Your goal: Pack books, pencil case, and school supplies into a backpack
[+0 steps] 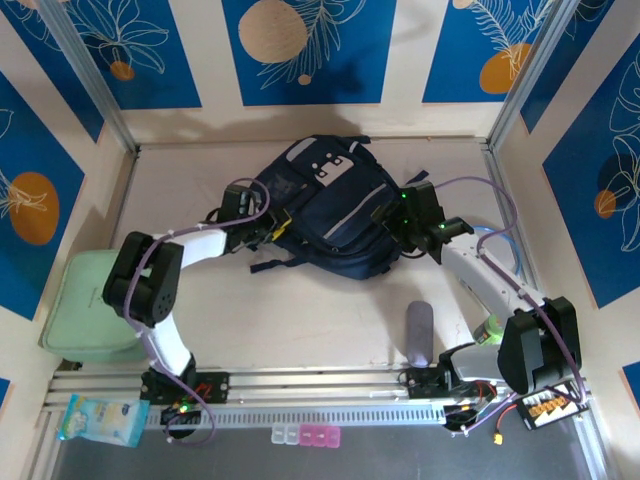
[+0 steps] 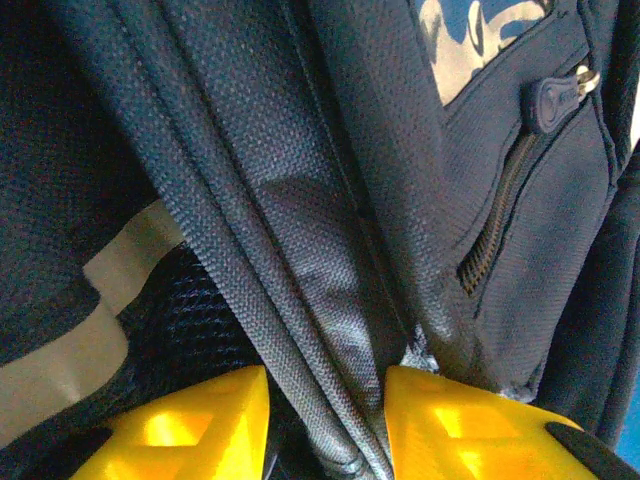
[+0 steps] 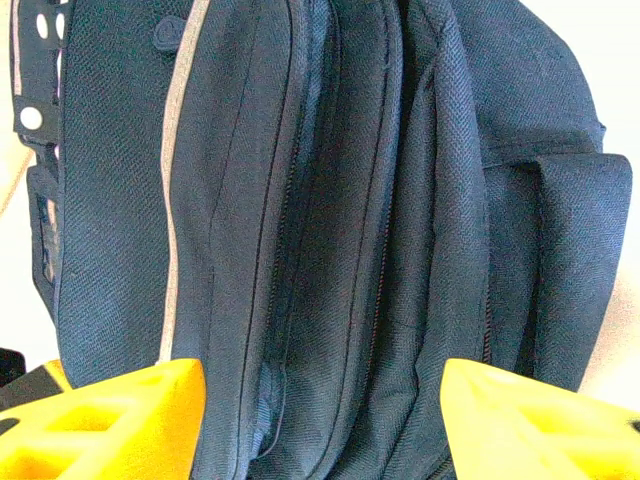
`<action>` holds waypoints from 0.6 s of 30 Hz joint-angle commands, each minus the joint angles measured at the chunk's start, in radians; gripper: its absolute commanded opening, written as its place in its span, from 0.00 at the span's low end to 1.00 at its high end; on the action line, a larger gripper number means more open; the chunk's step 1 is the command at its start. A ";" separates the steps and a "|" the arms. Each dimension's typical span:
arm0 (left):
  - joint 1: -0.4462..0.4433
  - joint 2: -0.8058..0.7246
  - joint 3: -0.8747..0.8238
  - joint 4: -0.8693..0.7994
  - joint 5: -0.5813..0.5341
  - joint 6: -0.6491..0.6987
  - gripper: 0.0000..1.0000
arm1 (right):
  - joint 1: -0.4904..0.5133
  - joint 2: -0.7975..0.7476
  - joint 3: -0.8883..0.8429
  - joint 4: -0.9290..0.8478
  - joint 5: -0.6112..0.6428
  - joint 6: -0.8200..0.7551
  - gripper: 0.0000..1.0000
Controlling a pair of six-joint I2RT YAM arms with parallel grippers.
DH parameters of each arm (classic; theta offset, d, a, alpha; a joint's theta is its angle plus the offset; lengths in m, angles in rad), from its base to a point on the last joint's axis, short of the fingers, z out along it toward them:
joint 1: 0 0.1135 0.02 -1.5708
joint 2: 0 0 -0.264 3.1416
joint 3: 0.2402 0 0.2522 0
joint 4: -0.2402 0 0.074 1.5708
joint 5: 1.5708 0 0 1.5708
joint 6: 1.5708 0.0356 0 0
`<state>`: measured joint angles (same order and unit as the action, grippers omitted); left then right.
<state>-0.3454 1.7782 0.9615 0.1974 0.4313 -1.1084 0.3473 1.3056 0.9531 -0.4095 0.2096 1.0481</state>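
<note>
The backpack [image 1: 330, 215] lies central on the surface [image 1: 300, 330]. The left pincer [image 2: 325, 400] pinches its fabric fold [image 2: 300, 250] at 9 o'clock; the right pincer [image 3: 320, 400] stands spread at 3 o'clock. Risk: the fold slips out and the bag drags unopened.

the backpack [image 1: 320, 200] lies on the table [image 1: 300, 320], in the middle and toward the back. my left gripper [image 1: 262, 228] is at its left side, with a fold of it pinched between my fingers [image 2: 200, 420]. my right gripper [image 1: 392, 218] is at its right side, fingers [image 3: 520, 410] astride its edge. the pencil case [image 1: 420, 333] lies in front of the backpack, just left of my right arm's base. a flat box [image 1: 85, 300] sits at the table's left edge, well apart from the backpack.
</note>
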 commanded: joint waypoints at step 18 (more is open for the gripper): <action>-0.069 -0.003 0.093 0.177 0.061 -0.099 0.00 | 0.328 0.127 0.147 -0.140 0.128 -0.160 0.61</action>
<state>-0.3836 1.8168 1.0351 0.2726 0.4698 -1.1778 0.6529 1.3903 1.0870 -0.4862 0.2996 0.9024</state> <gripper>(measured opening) 0.045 0.609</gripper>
